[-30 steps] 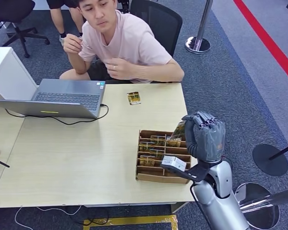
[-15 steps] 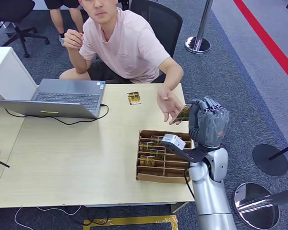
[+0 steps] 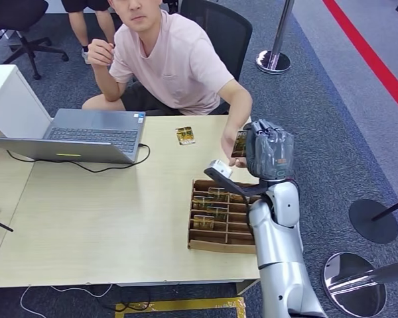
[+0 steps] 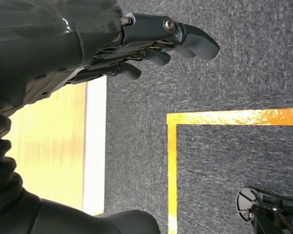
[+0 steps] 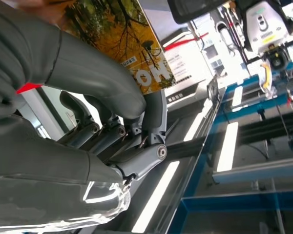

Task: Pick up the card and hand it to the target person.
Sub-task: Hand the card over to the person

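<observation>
My right hand (image 3: 268, 150) is raised above the table's far right corner and pinches a yellow-and-green picture card (image 3: 241, 144) between thumb and finger. In the right wrist view the same card (image 5: 128, 41) lies against the thumb (image 5: 97, 80). The person in the pink shirt (image 3: 179, 59) sits across the table, and the person's hand (image 3: 233, 147) reaches out to the card, right at it. My left hand (image 4: 152, 46) hangs beside the table edge over grey carpet, fingers straight and holding nothing.
A cardboard tray (image 3: 222, 245) with several more cards sits on the wooden table (image 3: 112, 218) below my right arm. Another card (image 3: 185, 136) lies near the person. An open laptop (image 3: 94, 136) with its cable stands at the left. Stanchion bases (image 3: 355, 285) stand right of the table.
My right hand has risen and swung left toward the person, carrying the card. The person's outstretched hand has come up to meet the card.
</observation>
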